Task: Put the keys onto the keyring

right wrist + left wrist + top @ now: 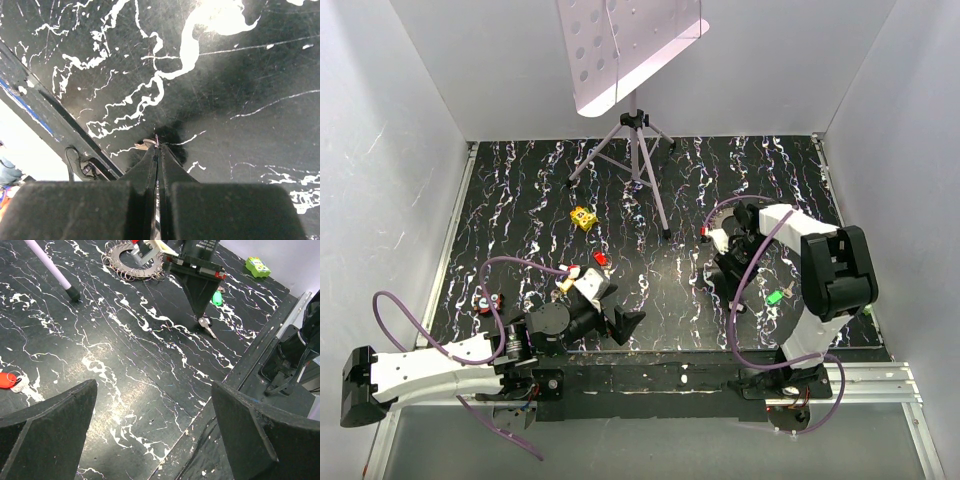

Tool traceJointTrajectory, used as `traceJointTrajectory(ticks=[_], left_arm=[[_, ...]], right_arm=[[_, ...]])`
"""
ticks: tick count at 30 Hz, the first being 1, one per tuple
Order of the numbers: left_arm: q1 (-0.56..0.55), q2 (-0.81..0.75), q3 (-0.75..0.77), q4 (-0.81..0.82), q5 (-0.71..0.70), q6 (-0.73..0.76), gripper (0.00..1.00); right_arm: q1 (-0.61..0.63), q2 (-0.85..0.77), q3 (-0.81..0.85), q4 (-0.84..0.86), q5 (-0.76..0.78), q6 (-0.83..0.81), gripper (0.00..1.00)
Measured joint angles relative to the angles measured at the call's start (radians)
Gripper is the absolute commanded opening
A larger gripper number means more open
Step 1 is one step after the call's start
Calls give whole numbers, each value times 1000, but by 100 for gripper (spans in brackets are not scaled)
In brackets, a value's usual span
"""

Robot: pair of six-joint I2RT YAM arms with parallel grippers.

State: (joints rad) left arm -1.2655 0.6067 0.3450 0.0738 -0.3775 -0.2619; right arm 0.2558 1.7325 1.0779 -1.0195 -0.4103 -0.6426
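The keyring (120,262), a toothed grey ring edged with small wire loops, lies far across the black marbled table under a white fixture (150,247). My right gripper (158,146) points down at the table, shut on a silver key (146,145). It pinches the thin wire loop at the key's end. In the left wrist view the same key (206,326) lies at the tip of those shut fingers (199,290). A green-headed key (217,298) sits just behind them. A red-headed key (7,380) lies left of my left gripper (154,390), which hovers open and empty.
A tripod (638,150) with a perforated white plate stands at the back; one leg foot (74,292) is near the keyring. A yellow spotted block (583,217) lies mid-table. A green block (257,266) sits far right. The table's front rail (280,335) runs beside the right arm.
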Motion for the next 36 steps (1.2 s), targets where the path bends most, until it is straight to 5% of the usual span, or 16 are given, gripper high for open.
traceJointTrajectory(ticks=[36], left_arm=[[0,-32,0,-21,-5,-19,98]], right_arm=[[8,64,34,51,-11,68,6]])
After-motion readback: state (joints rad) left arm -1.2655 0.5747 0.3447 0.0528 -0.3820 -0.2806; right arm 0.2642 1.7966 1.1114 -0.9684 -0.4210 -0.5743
